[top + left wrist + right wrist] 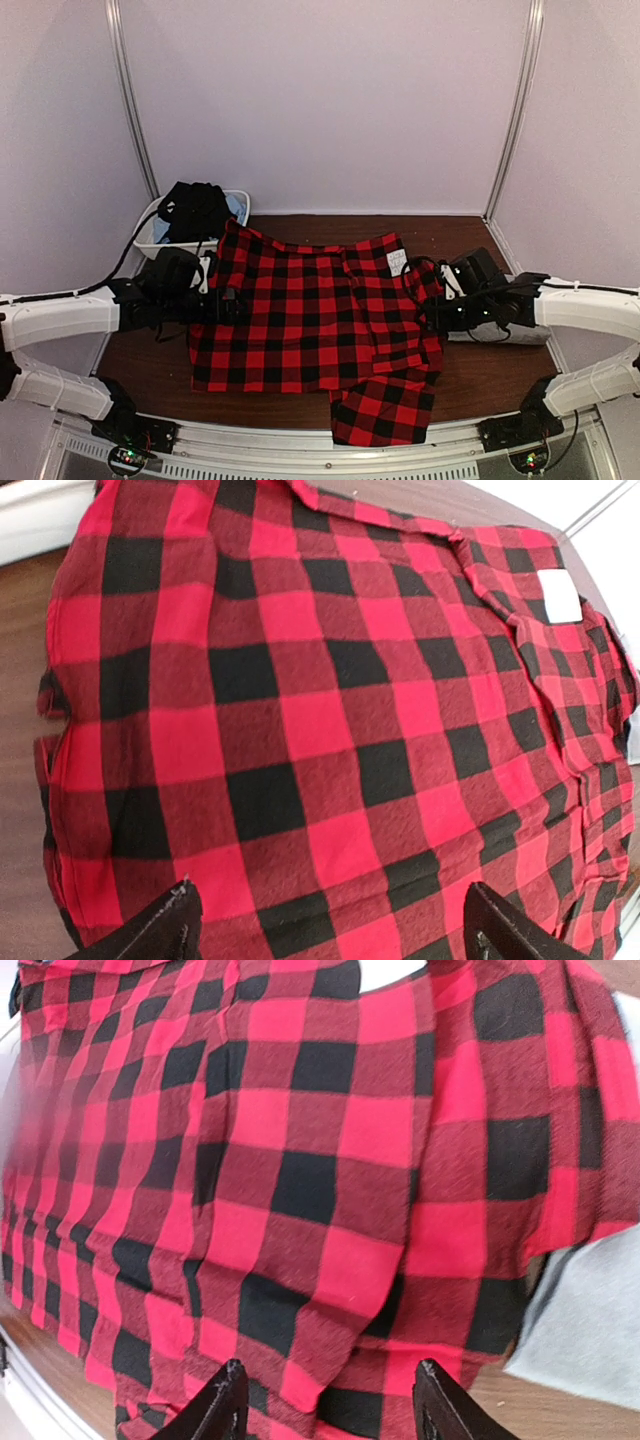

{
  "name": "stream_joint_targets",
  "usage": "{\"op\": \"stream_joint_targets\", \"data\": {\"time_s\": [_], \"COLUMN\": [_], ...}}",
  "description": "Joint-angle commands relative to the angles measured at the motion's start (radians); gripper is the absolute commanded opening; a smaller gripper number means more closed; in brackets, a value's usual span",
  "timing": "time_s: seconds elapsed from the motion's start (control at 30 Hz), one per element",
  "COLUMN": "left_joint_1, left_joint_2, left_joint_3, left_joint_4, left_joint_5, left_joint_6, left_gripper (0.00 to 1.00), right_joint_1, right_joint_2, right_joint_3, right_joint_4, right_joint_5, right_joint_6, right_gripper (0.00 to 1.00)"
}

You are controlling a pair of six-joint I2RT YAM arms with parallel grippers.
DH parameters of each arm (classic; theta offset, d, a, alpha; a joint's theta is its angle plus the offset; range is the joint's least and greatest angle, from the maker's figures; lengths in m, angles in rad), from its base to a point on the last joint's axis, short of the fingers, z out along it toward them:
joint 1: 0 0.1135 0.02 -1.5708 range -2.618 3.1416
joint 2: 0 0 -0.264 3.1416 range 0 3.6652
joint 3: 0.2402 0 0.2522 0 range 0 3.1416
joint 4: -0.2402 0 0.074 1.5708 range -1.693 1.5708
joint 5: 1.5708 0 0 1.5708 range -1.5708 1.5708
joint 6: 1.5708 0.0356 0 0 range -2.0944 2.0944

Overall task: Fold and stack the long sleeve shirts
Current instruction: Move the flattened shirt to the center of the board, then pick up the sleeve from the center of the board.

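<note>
The red-and-black check flannel shirt (300,315) lies spread flat on the brown table, its white label (397,262) at the back right. One fold of it (385,405) hangs over the front edge. My left gripper (230,300) is open over the shirt's left edge; in the left wrist view (330,940) the jaws stand wide apart above the check cloth (320,710). My right gripper (425,312) is open over the shirt's right edge, empty in the right wrist view (330,1410). The grey shirt (590,1330) lies beside the flannel, under my right arm (500,336).
A white tub (150,240) holding dark cloth (195,210) stands at the back left corner. Pale walls with metal posts close in the back and sides. A metal rail (300,450) runs along the near edge.
</note>
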Motion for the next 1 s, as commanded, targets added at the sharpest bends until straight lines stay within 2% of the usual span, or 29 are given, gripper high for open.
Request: {"op": "stream_joint_targets", "data": {"time_s": [0.0, 0.27, 0.37, 0.43, 0.53, 0.63, 0.8, 0.97], "left_joint_1": [-0.001, -0.001, -0.002, -0.003, -0.011, -0.035, -0.103, -0.216], "left_joint_2": [0.053, 0.105, 0.118, 0.127, 0.141, 0.151, 0.177, 0.238], "left_joint_3": [0.066, 0.095, 0.097, 0.097, 0.098, 0.102, 0.114, 0.162], "left_joint_4": [0.083, 0.203, 0.261, 0.29, 0.333, 0.384, 0.507, 0.62], "left_joint_5": [0.018, 0.088, 0.109, 0.123, 0.138, 0.145, 0.151, 0.166], "left_joint_6": [0.059, 0.108, 0.125, 0.143, 0.184, 0.234, 0.345, 0.537], "left_gripper": [0.93, 0.93, 0.94, 0.95, 0.98, 0.98, 0.98, 0.98], "right_joint_1": [0.037, 0.085, 0.099, 0.105, 0.112, 0.114, 0.114, 0.101], "right_joint_2": [-0.011, 0.005, 0.035, 0.067, 0.094, 0.095, 0.071, 0.068], "right_joint_3": [-0.053, -0.16, -0.174, -0.176, -0.161, -0.125, -0.027, 0.058], "right_joint_4": [0.036, 0.187, 0.237, 0.271, 0.307, 0.329, 0.352, 0.428], "right_joint_5": [-0.074, -0.151, -0.173, -0.192, -0.214, -0.241, -0.283, -0.304], "right_joint_6": [0.069, 0.152, 0.167, 0.172, 0.181, 0.201, 0.255, 0.337], "right_gripper": [0.56, 0.53, 0.48, 0.37, 0.15, 0.02, 0.0, 0.0]}}
